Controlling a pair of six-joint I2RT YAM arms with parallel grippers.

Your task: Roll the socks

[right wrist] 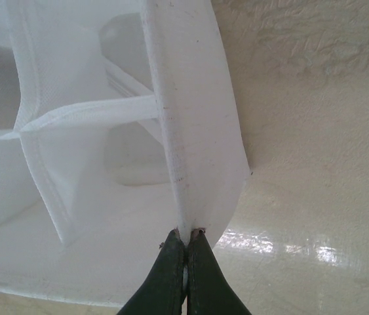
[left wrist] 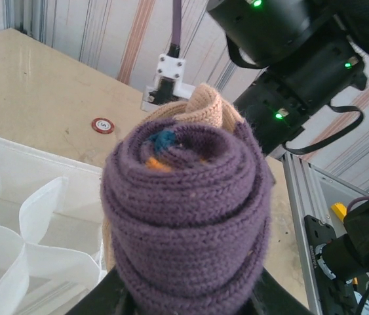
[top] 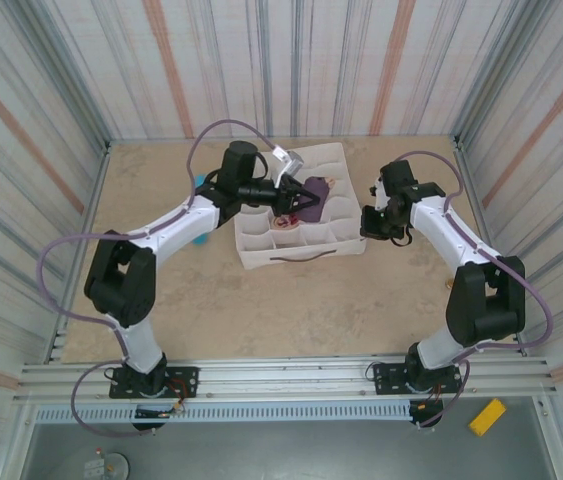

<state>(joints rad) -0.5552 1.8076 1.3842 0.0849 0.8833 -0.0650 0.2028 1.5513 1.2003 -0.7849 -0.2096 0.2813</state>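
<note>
The socks [left wrist: 187, 216] are rolled into one bundle, the dark purple one wrapped outside with orange and blue specks at its core, the beige one [left wrist: 205, 108] poking out behind. My left gripper [left wrist: 187, 303] is shut on this roll, its black fingers [left wrist: 115, 300] at both lower sides. From above, the roll [top: 308, 199] hangs over the white divided organizer [top: 353, 205], in the left gripper [top: 304, 193]. My right gripper [right wrist: 185, 237] is shut on the organizer's right wall [right wrist: 171, 131]; from above it [top: 366, 226] sits at the organizer's right edge.
The organizer's empty white cells [left wrist: 14, 216] lie below the roll. A light-blue object [top: 199, 181] peeks out behind the left arm. A red round marker [left wrist: 103, 125] is on the tabletop. Striped walls close in the table. A yellow piece [top: 488, 417] lies beyond the front rail.
</note>
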